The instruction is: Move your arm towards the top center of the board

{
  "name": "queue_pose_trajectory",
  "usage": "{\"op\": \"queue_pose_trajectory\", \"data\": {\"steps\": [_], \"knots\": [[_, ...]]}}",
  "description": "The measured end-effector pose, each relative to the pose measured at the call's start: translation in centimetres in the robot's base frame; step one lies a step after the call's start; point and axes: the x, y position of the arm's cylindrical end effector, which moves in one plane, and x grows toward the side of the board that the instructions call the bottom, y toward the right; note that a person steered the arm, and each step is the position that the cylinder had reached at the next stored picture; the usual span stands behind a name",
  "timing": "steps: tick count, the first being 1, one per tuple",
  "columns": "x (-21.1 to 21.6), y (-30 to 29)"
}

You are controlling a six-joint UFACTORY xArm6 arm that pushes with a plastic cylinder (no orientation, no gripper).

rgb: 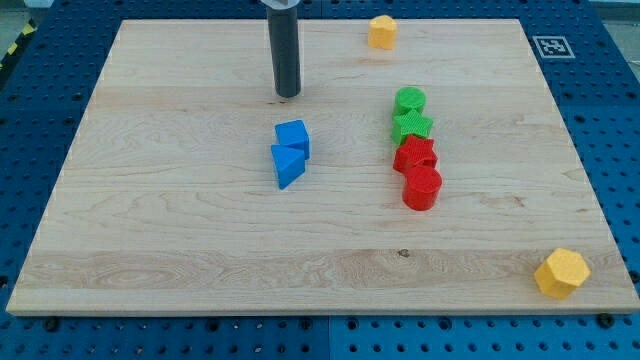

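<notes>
— Board [150,200] status?
— Pale wood on blue pegboard [30,130]. My tip [288,95], a bare rod with no jaws, sits upper centre, above the blue cube [293,136] and blue wedge [286,165].
— Right side?
— Green and red blocks touching in a column, two yellow ones apart.

My tip [288,95] stands above two touching blocks [290,152]; four more [415,147], seemingly touching, line up right.

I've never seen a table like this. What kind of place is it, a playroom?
Probably a robot lab, not a playroom. A wooden board lies on a blue table full of holes, with a printed square marker in the corner. My tip rests above the blue blocks.
</notes>
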Motion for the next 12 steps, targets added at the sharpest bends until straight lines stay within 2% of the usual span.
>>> {"op": "queue_pose_trajectory", "data": {"steps": [12], "knots": [[-5.6, 0.0]]}}
